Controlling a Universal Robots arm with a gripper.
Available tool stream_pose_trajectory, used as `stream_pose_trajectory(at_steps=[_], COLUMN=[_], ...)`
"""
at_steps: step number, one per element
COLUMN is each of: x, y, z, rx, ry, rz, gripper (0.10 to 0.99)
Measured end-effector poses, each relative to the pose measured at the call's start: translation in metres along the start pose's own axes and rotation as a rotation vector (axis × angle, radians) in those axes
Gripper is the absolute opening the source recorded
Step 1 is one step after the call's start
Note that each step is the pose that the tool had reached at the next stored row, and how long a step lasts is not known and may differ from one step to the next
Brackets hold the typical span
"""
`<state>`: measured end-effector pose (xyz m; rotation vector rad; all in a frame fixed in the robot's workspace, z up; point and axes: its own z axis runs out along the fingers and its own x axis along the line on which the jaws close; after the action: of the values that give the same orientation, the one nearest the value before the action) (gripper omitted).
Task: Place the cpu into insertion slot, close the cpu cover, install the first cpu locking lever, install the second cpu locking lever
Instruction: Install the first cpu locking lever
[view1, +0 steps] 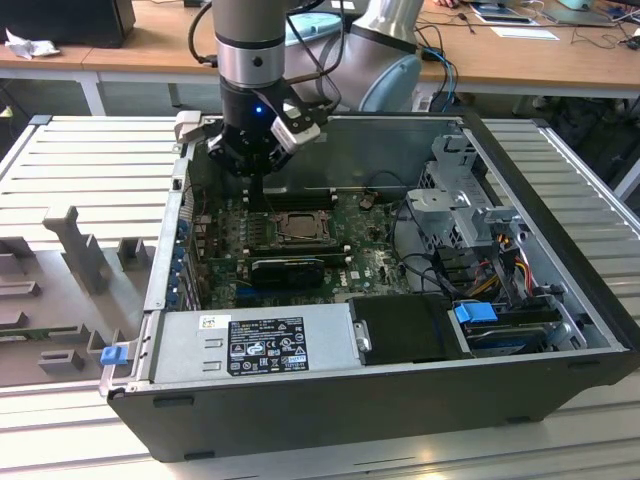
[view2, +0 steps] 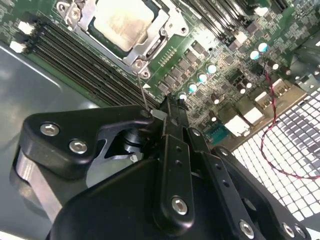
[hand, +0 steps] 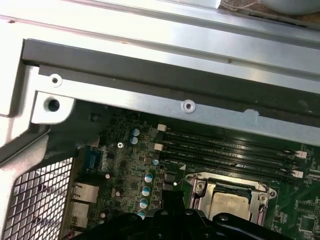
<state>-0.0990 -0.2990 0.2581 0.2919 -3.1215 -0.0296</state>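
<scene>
One gripper (view2: 159, 112): clenched on thin lever (view2: 143, 92) tip, just off the socket (view2: 111, 44) corner.
Chip (view2: 122, 20): seated in socket, cover (view2: 167, 27) flat around its edges.
Room: memory slots (view2: 85, 62) lie between socket and case wall (view2: 45, 85); open above.

Robotics lab — opened computer case (view1: 560, 300) on slatted metal bench (view1: 90, 160), cluttered wooden desks (view1: 520, 70) behind.

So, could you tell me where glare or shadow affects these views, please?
In the second wrist view glare washes the cpu pale and the perforated panel glows white; in the first wrist view the case rim shines bright; in the exterior view the motherboard lies in dim shade.
</scene>
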Motion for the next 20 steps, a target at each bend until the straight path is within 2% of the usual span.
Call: stream_pose_trajectory(at_steps=[2, 5, 8, 14, 16, 18, 20], x=[0.0015, 0.0148, 0.0144, 0.0010, -0.0063, -0.0211, -0.0305], y=[0.0003, 0.0028, 0.0070, 0.0083, 0.0073, 0.0047, 0.0030], z=[0.0000, 0.0002, 0.0005, 0.0011, 0.0014, 0.0023, 0.0032], rx=[-0.001, -0.003, -0.003, -0.003, -0.003, -0.003, -0.003], ry=[-0.0001, -0.0008, -0.0008, -0.0008, -0.0009, -0.0006, -0.0005], rz=[0.000, 0.000, 0.000, 0.008, 0.009, 0.009, 0.009], gripper=[0.106, 0.106, 0.106, 0.106, 0.106, 0.106, 0.106])
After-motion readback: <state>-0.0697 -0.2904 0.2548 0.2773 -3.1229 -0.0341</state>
